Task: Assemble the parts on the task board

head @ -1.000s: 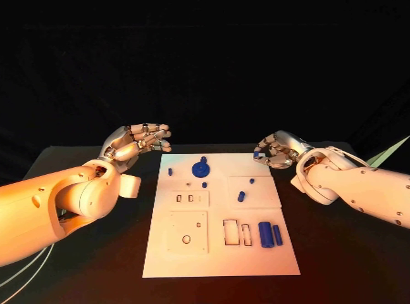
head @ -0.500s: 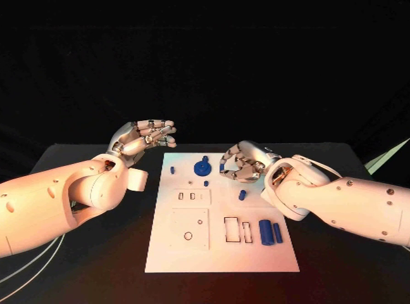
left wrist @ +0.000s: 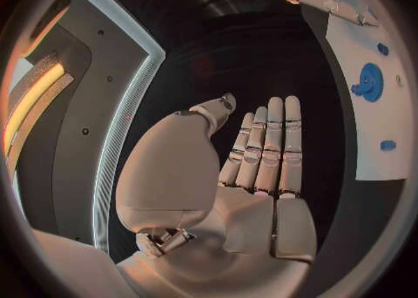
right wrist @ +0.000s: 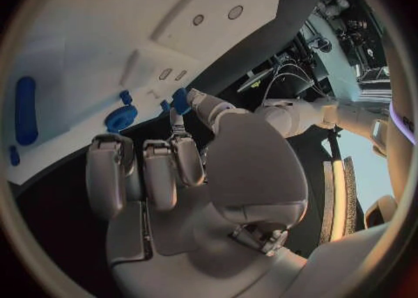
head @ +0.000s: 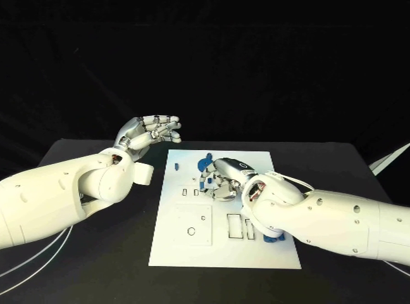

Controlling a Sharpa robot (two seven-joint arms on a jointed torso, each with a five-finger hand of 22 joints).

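The white task board (head: 225, 250) lies in the middle of the black table. A blue gear (head: 204, 165) stands near its far edge, with a small blue peg (head: 177, 167) beside it. My right hand (head: 223, 180) hovers low over the board's middle, just behind the small slots. Its thumb and a finger pinch a small blue part (right wrist: 180, 99). My left hand (head: 151, 132) is raised off the board's far left corner, with its fingers half curled and nothing in it (left wrist: 253, 166). The gear (right wrist: 120, 118) and a blue cylinder (right wrist: 26, 110) also appear in the right wrist view.
My right forearm (head: 341, 218) lies across the board's right side and partly hides the blue cylinders (head: 274, 238). Rectangular recesses (head: 239, 227) lie in front of my right hand. Bare black table (head: 105, 253) surrounds the board. White cables (head: 41, 259) hang at the left.
My right hand has swung from the board's far right corner leftward and slightly up over its middle, keeping the small blue part. My left hand hardly moved and its fingers stayed half curled.
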